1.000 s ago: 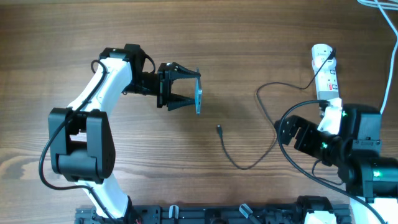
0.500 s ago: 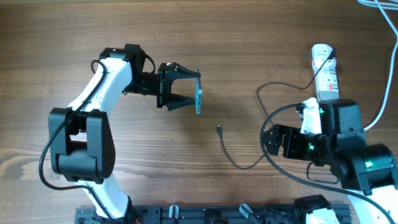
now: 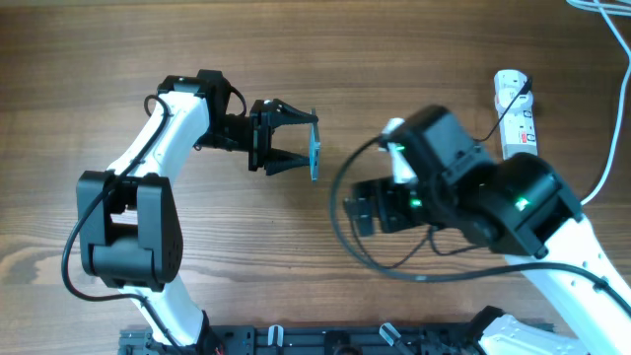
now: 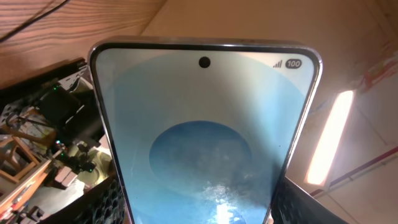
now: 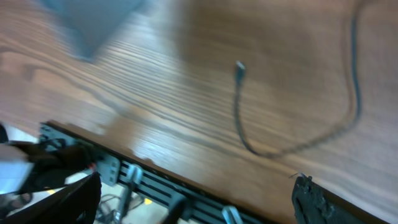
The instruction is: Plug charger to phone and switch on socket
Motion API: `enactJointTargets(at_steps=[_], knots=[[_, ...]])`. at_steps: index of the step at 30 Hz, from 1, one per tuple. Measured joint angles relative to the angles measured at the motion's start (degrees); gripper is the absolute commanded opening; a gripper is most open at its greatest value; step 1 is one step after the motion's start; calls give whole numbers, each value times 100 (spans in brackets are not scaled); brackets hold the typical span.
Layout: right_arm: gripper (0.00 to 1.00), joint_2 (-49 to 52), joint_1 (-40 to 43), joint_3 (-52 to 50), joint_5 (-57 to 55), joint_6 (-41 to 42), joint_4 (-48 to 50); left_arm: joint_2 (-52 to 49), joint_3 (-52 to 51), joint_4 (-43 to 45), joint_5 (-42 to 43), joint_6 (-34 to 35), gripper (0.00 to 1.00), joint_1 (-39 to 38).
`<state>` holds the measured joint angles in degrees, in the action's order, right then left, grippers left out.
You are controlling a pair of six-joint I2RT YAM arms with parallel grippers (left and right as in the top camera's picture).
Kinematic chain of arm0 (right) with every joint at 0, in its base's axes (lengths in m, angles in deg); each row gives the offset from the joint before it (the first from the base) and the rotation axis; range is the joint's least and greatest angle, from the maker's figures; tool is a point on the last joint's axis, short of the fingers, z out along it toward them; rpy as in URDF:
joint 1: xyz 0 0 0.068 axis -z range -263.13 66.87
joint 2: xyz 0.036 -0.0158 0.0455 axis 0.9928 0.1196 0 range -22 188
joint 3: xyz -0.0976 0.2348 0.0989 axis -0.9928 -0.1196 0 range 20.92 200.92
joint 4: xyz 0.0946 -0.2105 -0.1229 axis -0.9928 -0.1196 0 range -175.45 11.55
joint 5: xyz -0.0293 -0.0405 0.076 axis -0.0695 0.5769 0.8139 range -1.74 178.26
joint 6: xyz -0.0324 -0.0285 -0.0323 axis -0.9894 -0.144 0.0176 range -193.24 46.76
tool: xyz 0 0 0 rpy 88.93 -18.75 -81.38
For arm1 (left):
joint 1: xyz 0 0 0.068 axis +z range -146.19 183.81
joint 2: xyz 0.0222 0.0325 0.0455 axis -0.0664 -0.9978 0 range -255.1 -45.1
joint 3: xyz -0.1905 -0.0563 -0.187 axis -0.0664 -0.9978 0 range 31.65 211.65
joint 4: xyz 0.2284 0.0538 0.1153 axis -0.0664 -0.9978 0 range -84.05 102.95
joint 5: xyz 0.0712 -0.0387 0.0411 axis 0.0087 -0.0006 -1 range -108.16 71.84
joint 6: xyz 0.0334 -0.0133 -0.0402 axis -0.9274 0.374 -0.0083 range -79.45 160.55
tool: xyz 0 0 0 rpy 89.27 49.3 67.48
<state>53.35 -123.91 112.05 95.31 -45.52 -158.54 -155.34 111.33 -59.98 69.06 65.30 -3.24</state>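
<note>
My left gripper [image 3: 308,157] is shut on the phone [image 3: 315,158] and holds it on edge above the table. The left wrist view shows its blue screen [image 4: 205,124] between the two dark fingers, camera hole at the top. The charger is a thin black cable [image 5: 239,124] lying on the wood. Its small plug tip [image 5: 239,65] is free, with nothing on it. Above that end hangs my right gripper [image 3: 359,209], open wide and empty, its fingertips [image 5: 314,199] at the bottom corners of a blurred right wrist view. The white socket [image 3: 518,123] lies at the right edge with a black plug [image 3: 523,94] in it.
A thick white cable [image 3: 616,118] runs down the right edge from the top corner. A black rail [image 3: 296,340] lines the near table edge. The right arm's body [image 3: 493,202] covers most of the charger's loop in the overhead view.
The right arm has swung left, from beside the socket to over the charger's free end. The left arm and the phone have not moved.
</note>
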Motion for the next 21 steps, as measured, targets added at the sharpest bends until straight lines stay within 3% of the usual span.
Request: enactJointTargets(at_steps=[8,21], knots=[[97,929,-754,1366,-778,356,-168,0,2,2,15,0,57,0],[82,1648,-925,1434,-1609,1386,682,0,2,2,15,219,55,0]])
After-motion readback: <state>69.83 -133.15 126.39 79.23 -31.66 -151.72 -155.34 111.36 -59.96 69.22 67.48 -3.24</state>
